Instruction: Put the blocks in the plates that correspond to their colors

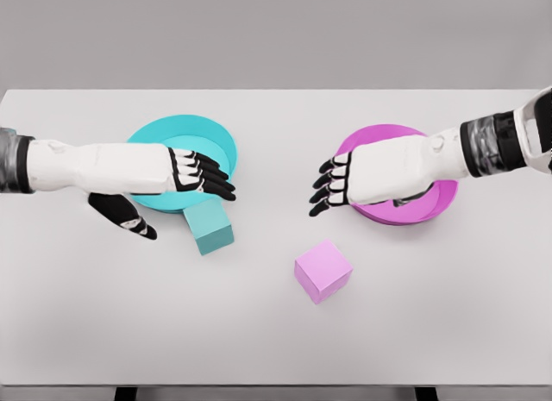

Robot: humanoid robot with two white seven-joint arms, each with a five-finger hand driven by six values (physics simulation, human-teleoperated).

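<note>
A teal block (209, 228) lies on the table just below the cyan plate (210, 134). A pink block (323, 271) lies near the table's middle, below and left of the magenta plate (439, 203). My left hand (203, 175) hovers over the cyan plate, fingers stretched out to the right, thumb hanging down, holding nothing. The teal block is just under its fingertips. My right hand (331, 184) hovers over the left side of the magenta plate, fingers extended leftward, empty. The pink block sits about a hand's length below it.
The white table (276, 341) spans the view, its front edge near the bottom. Both plates are partly hidden by the hands and forearms.
</note>
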